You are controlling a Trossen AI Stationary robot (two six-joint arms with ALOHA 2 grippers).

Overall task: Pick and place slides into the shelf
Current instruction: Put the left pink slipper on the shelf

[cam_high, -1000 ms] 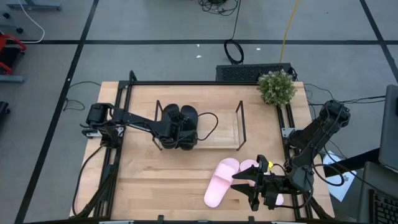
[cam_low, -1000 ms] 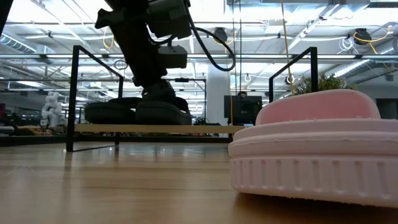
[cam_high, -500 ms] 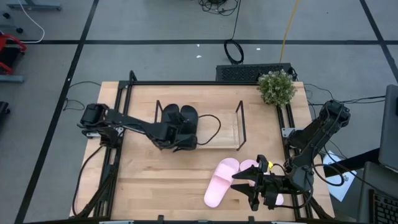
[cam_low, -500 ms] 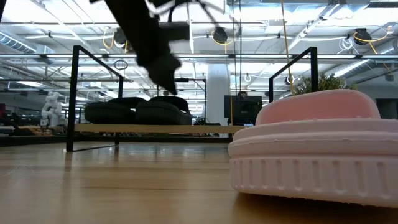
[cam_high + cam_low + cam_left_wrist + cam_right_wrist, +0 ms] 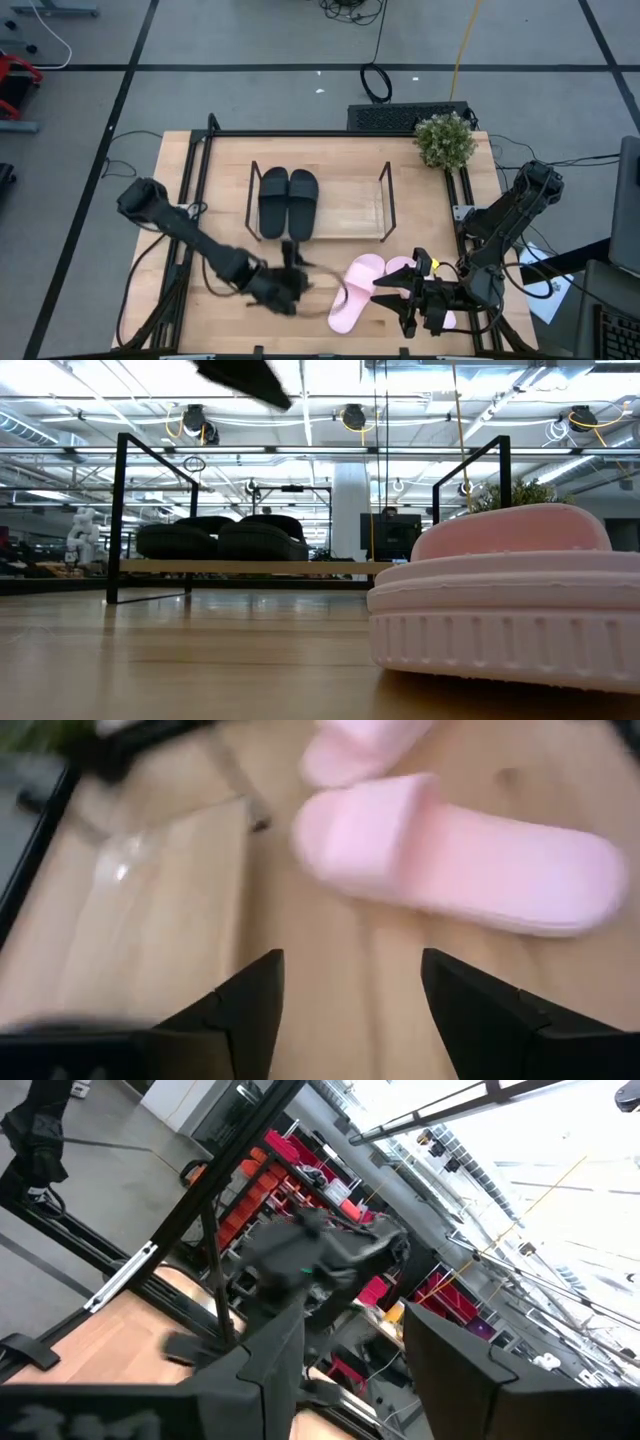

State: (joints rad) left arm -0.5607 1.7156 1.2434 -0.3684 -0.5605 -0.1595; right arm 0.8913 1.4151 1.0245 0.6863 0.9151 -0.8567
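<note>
Black slides (image 5: 288, 201) sit left on shelf (image 5: 384, 203); only wrist view shows left fingers (image 5: 250, 1005) open, empty, near pink slides (image 5: 465, 865); right fingers (image 5: 392, 296) open.

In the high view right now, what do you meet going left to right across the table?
Left gripper, open → black slides on the shelf → pink slides on the table → right gripper, open → plant at the far right corner.
</note>
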